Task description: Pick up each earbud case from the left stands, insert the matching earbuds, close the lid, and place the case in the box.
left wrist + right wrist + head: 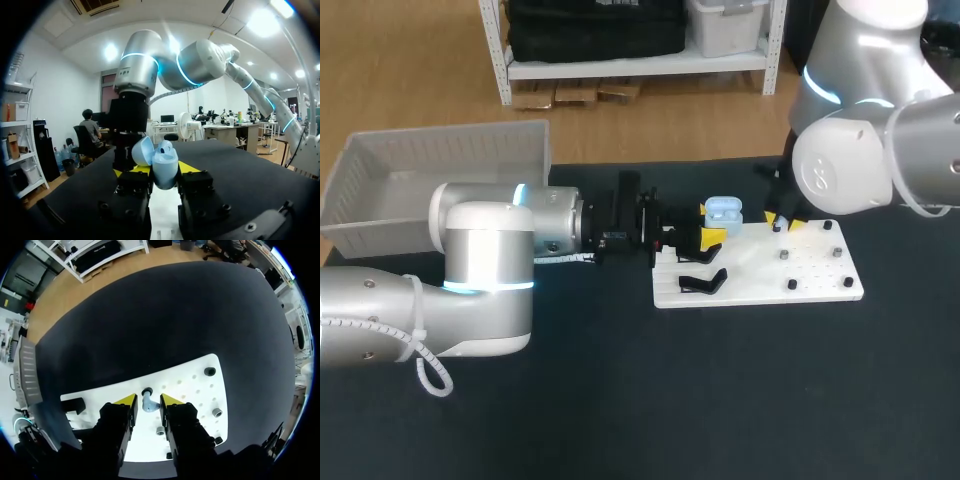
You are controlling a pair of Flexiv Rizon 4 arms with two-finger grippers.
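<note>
Black matte worktop (620,420), one. Two arms: left arm (470,270) comes in low from the left, right arm (860,160) from the right. Both have glossy white-grey shells with a lit blue ring. One grey plastic box (445,150), ribbed rim, sits at the far left corner, well apart from both pincers. One flat white board (815,270) drilled with a hole grid lies on the worktop to the right of middle. It carries at least five small dark round pegs (834,252) and a black angled stand (702,283) at its left end. One case (164,162), pale blue, smooth and rounded, lid hinged open. Left wrist view shows it best: the left pincer (160,171) is clamped on it from both sides and holds it clear of the board. Head view only shows it as a blue block at the board's left edge, in the left pincer. One earbud (148,404), pale blue with a dark ring end, shows best in the right wrist view. It sits on the board between the yellow tips of the right pincer (148,401), which is closed on it and gripping. In the head view the earbud is just a small pale blue bit between those tips.
</note>
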